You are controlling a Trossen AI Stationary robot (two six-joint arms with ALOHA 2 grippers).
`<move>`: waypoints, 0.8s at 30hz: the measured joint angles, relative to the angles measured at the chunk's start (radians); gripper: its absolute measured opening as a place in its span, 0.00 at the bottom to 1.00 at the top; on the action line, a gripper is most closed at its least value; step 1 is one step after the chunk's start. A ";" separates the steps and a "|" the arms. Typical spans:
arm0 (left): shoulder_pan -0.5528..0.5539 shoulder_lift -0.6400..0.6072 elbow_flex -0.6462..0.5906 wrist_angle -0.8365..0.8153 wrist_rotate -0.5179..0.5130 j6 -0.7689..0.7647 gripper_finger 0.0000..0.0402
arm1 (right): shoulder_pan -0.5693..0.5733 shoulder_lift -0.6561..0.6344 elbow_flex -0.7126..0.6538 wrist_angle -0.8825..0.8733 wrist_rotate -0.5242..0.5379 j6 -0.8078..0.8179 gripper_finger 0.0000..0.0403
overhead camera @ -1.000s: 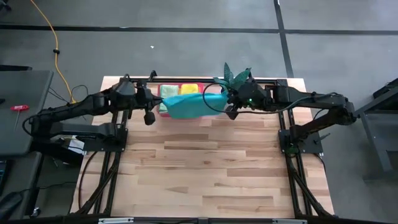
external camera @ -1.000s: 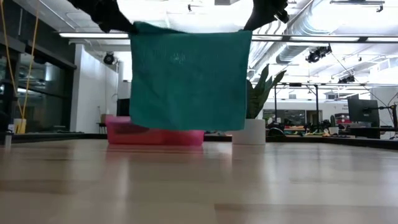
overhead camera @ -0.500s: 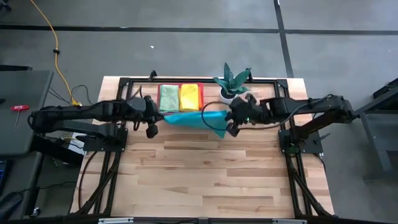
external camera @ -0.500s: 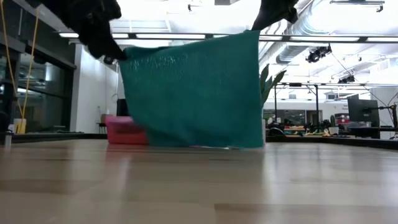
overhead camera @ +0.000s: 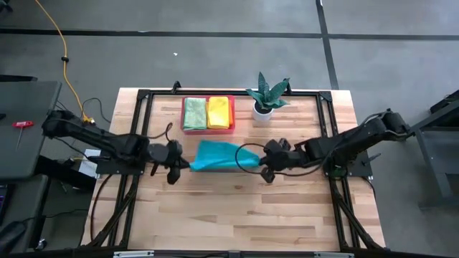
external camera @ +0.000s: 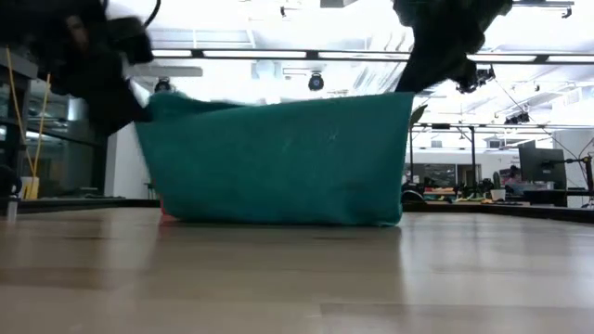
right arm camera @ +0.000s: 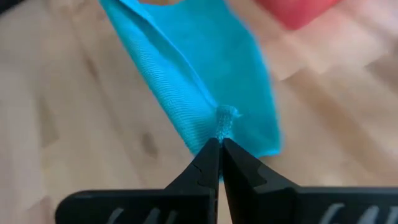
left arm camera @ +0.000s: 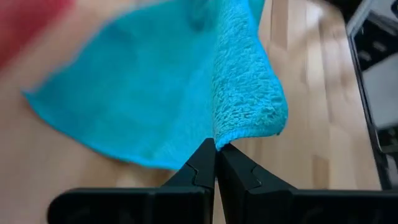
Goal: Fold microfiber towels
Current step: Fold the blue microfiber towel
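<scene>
Nearest the table's front edge: bare wood, nothing on it.

Mid-table: teal towel is stretched betw both grippers. Left gripper has its fingers pressed together on one top corner, cloth bunching right at the tips in the left wrist view. Right gripper pinches the other top corner the same way, a small pucker of cloth at its tips. Both arms sit low over the table.

Change vs a sec ago: then the towel hung high at the back, above the tray, free edge off the wood. Half a sec ago it was coming fwd and down. Now, in the low view, its bottom edge is on the table, top edge still held up by the grippers, and the cloth trails away from the grippers twd the tray.

Meaning: prob the lay-out step, i.e. dragging it fwd so it settles flat before any fold. No fold made yet. Next needs corners lowered evenly or it'll wrinkle.

Further back: pink tray w/ a green towel and a yellow towel side by side in it. Just beside it, a potted plant.
</scene>
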 joint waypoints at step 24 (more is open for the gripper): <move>-0.291 0.269 -0.099 0.249 0.054 -0.258 0.00 | 0.132 0.122 -0.350 0.680 -0.262 0.203 0.00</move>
